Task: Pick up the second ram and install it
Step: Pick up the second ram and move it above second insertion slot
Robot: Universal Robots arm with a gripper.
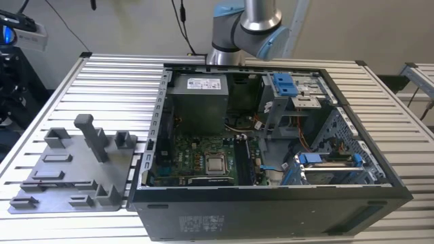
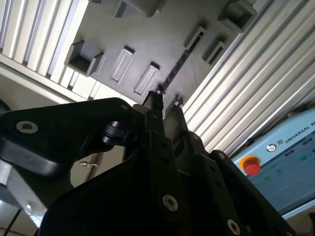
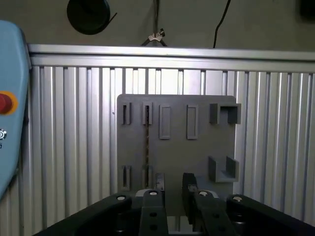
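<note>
Slatted table (image 1: 101,81), open computer case (image 1: 271,213), grey fixture plate (image 3: 197,152) holding second ram (image 3: 146,142) edgewise, fingers (image 3: 189,183) apart, empty

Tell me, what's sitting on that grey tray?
The second ram, a thin strip, stands on edge between the grey tray's slotted holders; blocky brackets sit beside it. The gripper covers part of the tray.

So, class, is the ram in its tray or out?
In. The ram stands on edge between two slots of the grey tray.
</note>
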